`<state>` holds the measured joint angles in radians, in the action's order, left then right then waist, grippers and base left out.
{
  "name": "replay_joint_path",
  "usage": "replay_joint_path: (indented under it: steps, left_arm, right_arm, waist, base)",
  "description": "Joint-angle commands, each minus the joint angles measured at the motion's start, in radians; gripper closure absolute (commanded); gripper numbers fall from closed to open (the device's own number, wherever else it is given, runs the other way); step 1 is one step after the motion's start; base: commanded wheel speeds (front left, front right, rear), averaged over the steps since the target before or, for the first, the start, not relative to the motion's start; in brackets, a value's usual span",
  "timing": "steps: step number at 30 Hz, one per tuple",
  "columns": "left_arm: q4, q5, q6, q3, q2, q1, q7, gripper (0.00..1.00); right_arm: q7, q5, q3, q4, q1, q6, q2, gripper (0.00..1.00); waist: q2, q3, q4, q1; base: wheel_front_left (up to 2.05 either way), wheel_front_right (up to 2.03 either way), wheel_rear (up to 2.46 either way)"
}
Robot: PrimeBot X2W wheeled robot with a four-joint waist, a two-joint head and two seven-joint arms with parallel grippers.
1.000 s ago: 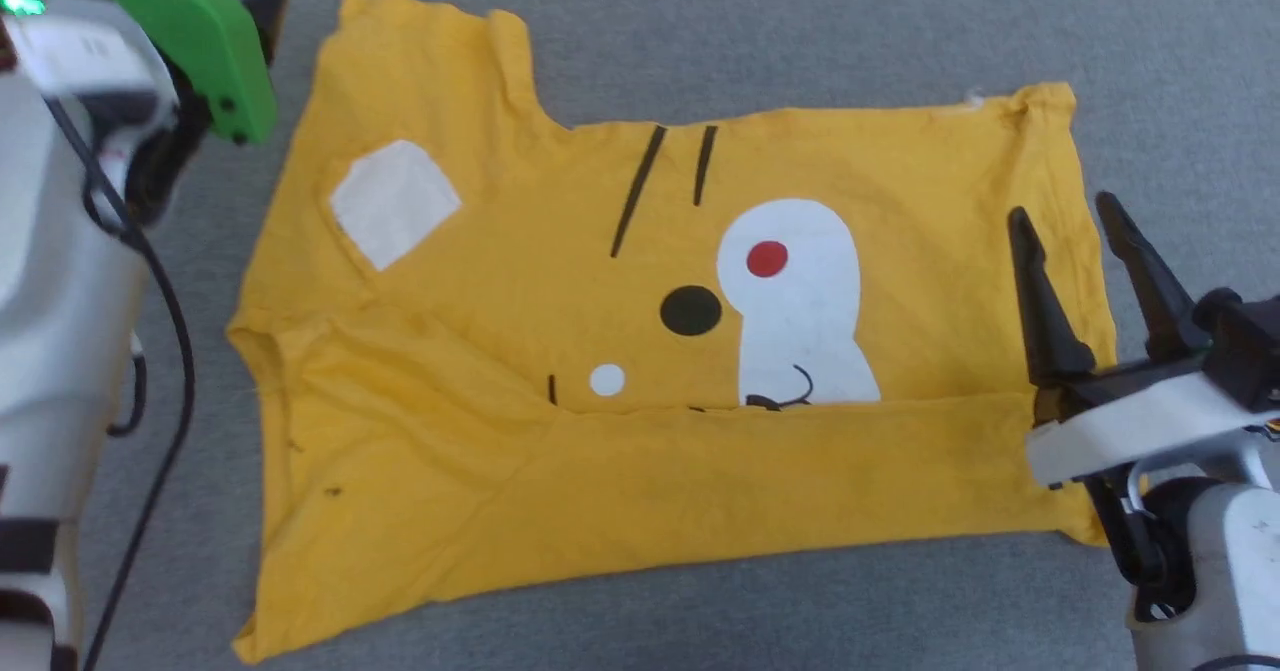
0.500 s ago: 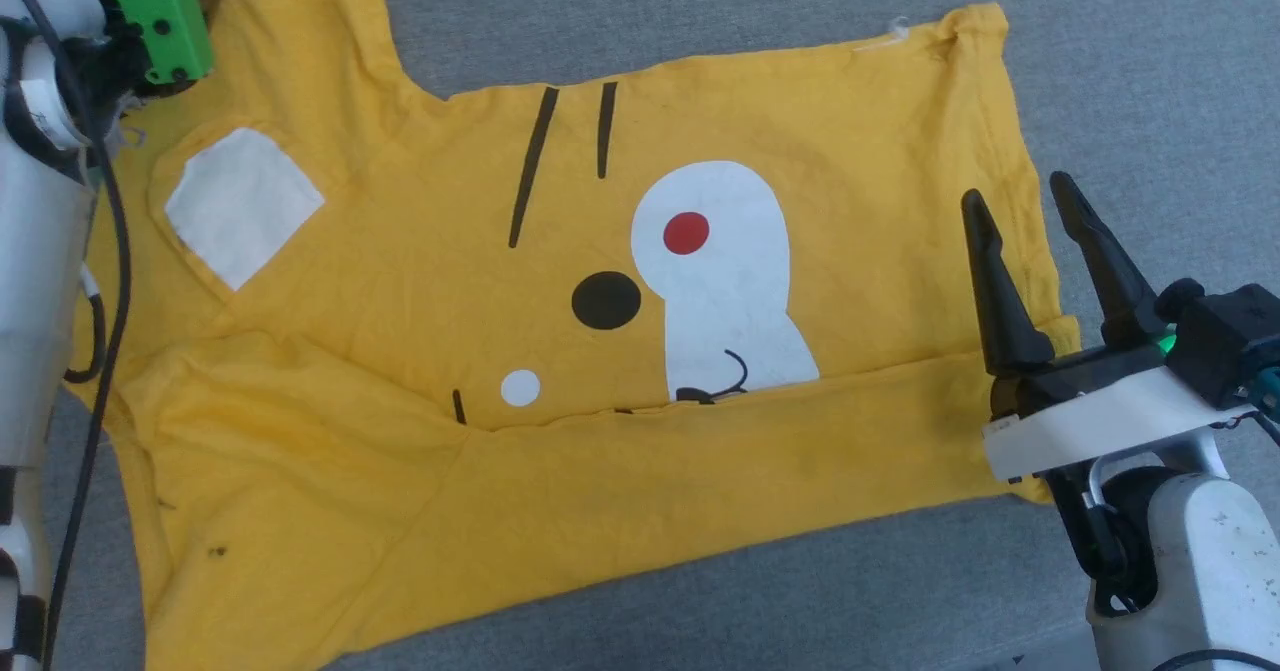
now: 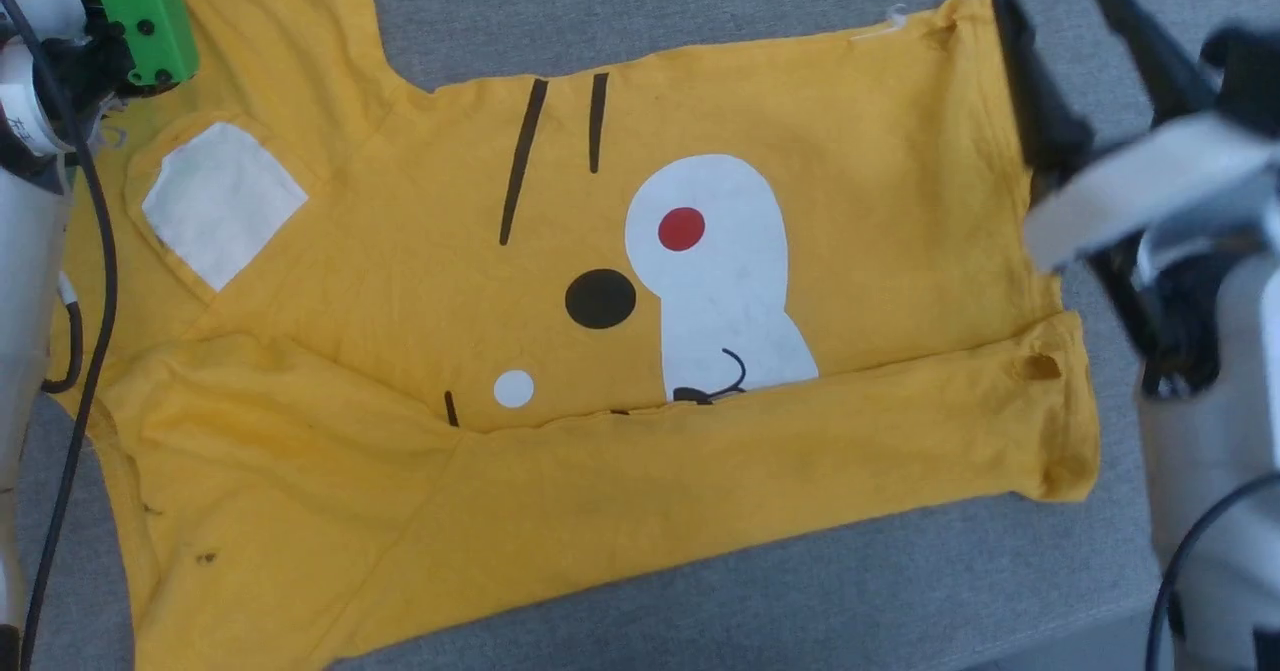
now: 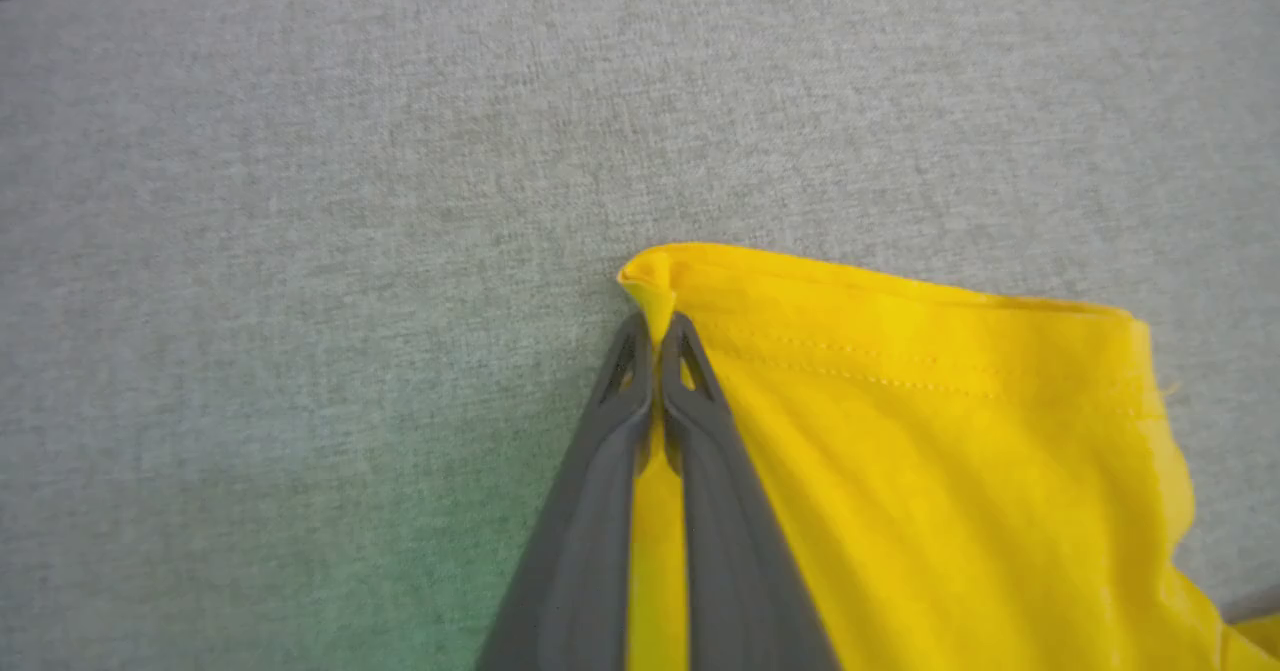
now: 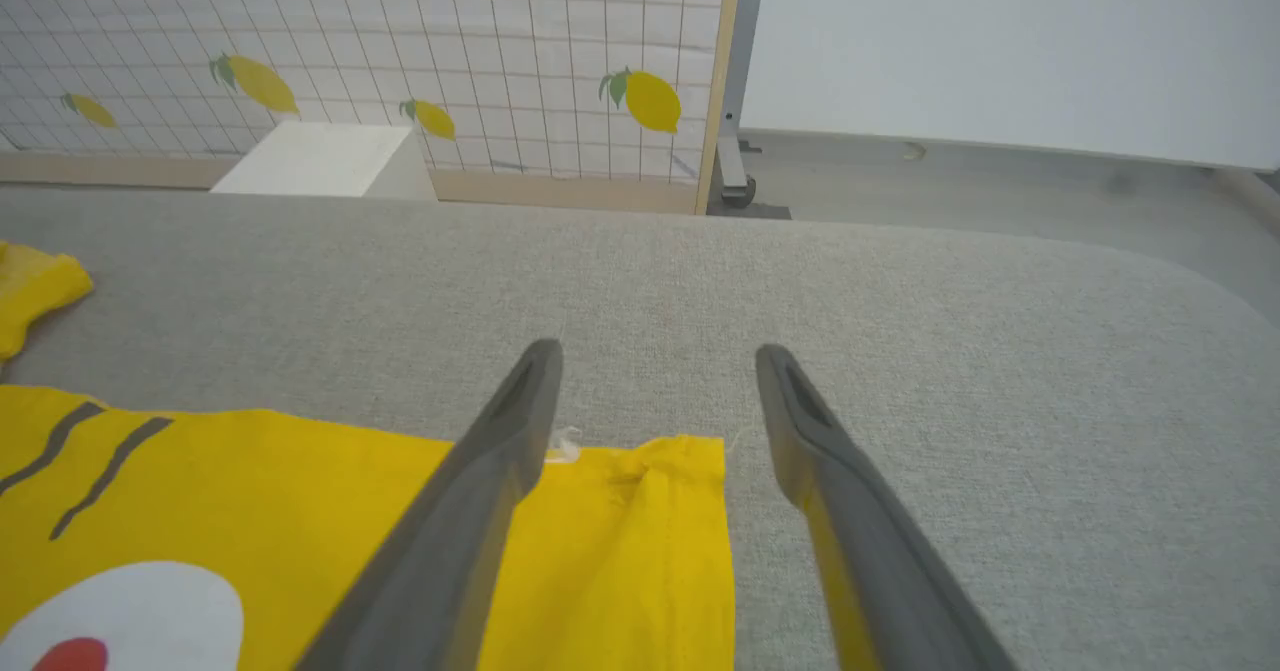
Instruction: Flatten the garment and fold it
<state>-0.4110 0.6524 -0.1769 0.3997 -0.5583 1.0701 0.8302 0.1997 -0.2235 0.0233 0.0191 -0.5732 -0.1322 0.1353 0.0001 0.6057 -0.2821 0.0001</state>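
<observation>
Left gripper tight on garment corner

Item: short-sleeved yellow T-shirt with a cartoon-face print of white patches, black lines, a black dot and a red dot
Pose: spread print-up, near edge folded over the print's lower part
Place: grey fabric surface

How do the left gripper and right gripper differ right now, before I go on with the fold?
The left gripper is shut, while the right gripper is open. The left gripper pinches a hemmed corner of the garment; the right gripper holds nothing and is poised around the garment's other far corner. Both sit at the garment's far edge, over the grey surface.
</observation>
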Motion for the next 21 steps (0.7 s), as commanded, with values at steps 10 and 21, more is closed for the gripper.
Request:
replay_joint_path:
  steps: [10,21]
  left_arm:
    - [0.005,0.009,0.027,0.02,0.024,-0.022,-0.024,1.0]
    - [-0.007,0.005,0.053,0.024,0.033,-0.008,-0.096,1.0]
  right_arm:
    - [0.574,0.084,-0.141,0.324,-0.309,0.002,-0.045,0.0]
    - [0.846,0.184,-0.125,0.307,-0.322,0.002,-0.05,1.0]
  waist:
    - [-0.0001,0.021,0.058,-0.0001]
    - [-0.0001,0.036,0.08,-0.0001]
  base:
    - [0.0,0.0,0.0]
    - [0.0,0.0,0.0]
